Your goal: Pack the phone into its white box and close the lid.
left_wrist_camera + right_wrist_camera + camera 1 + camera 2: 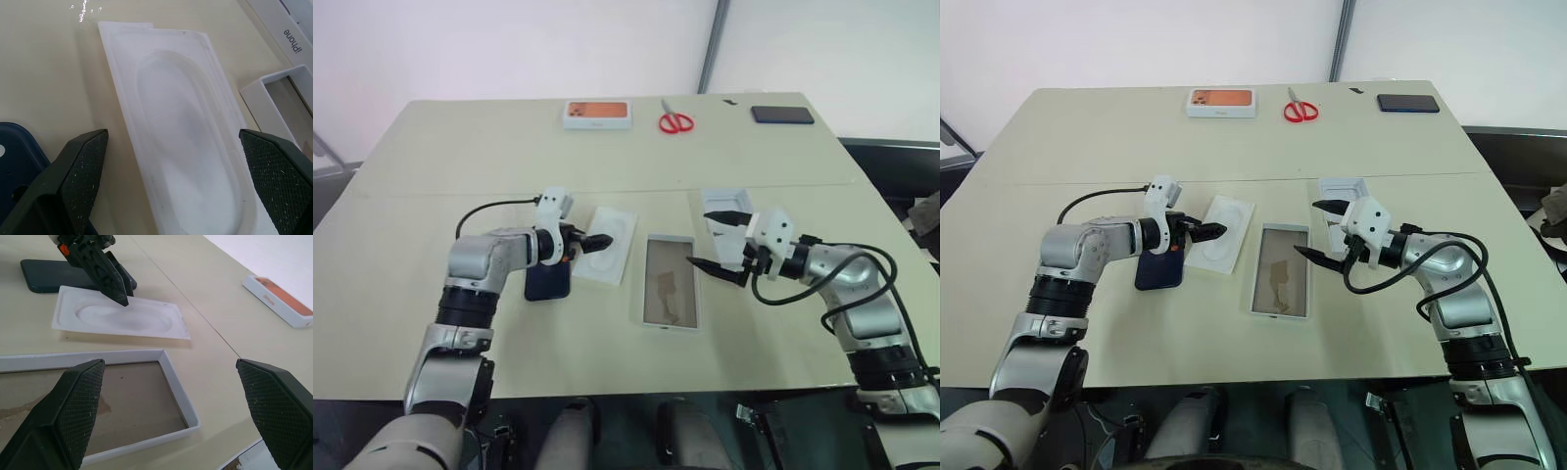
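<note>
1. The left arm bends inward at the elbow; its left end effector (598, 241) points toward the right, tilted down, fingers spread wide.
2. The right arm reaches inward; its right end effector (717, 243) points left, nearly level, fingers wide apart, empty.

One word reads clearly: "iPhone", in grey letters along the white side of the lid (288, 29), just beyond the white box (274, 93). No other lettering near it is readable

Silver-grey jointed arms with black bands, white wrist housings, looping black cables, textured black pincer fingers (85, 169)
</note>
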